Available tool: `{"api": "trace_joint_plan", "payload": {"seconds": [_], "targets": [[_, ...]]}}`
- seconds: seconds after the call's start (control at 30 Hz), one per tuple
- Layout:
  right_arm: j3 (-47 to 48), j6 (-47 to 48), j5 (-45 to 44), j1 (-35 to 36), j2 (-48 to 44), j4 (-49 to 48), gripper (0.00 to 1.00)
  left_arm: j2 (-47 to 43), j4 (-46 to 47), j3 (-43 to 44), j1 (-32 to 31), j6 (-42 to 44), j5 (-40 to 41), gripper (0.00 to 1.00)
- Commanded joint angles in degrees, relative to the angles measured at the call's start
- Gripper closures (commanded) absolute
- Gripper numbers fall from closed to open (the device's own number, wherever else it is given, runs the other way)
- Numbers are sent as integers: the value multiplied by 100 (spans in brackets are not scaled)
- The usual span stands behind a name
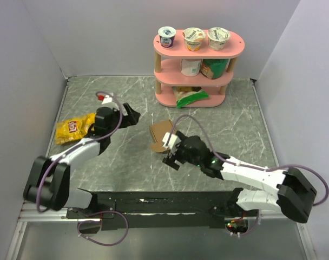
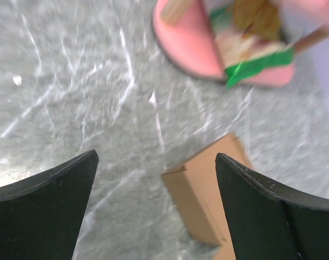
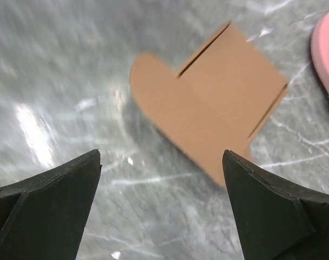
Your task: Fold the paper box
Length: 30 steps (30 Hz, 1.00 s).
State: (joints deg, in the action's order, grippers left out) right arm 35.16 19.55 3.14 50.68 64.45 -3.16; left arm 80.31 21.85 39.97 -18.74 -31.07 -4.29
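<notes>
Finds the box [image 1: 160, 132] loose on the desk [image 1: 235, 135], at 7 o'clock from the pink shelf [image 1: 164, 99]. Puts left hand [image 2: 156, 156] at 9 o'clock of it, right hand [image 3: 160, 154] just at 5 o'clock, both spread wide, gripping nothing.

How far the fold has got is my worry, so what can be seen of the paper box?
The paper box is plain brown cardboard, unmarked, partly folded: a small squarish body with creased walls and one rounded flap sticking out. It lies on the grey marbled table, before the pink shelf. The left hand and the right hand stand open near it; neither holds it.
</notes>
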Motion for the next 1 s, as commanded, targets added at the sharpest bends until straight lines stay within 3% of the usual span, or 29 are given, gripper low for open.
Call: {"api": "trace_joint_plan", "payload": {"seconds": [0.0,0.1,0.5,0.6,0.63,0.73,0.83,0.97], "targets": [[-176,1032,-1718,495,454,-1220,0,-866,-374,-147,134,-373,-212,4],[-132,1480,-2150,610,919,-1774,0,-1271,-540,-226,178,-435,-212,4],[351,2650,-2835,795,2730,-2496,6,-1984,-831,-191,292,-426,-405,4],[492,2922,-3196,847,2968,-2646,25,-1993,-840,-156,318,-426,-440,4],[527,2992,-3240,882,2995,-2559,40,-1993,-831,-156,319,-435,-441,4],[624,2932,-3241,944,2916,-2304,58,-2002,-831,-165,336,-444,-476,4],[677,2783,-3205,971,2601,-1830,67,-2028,-831,-191,336,-453,-511,4],[974,2353,-2899,1006,2108,-654,71,-2064,-822,-200,336,-453,-607,4]]}}
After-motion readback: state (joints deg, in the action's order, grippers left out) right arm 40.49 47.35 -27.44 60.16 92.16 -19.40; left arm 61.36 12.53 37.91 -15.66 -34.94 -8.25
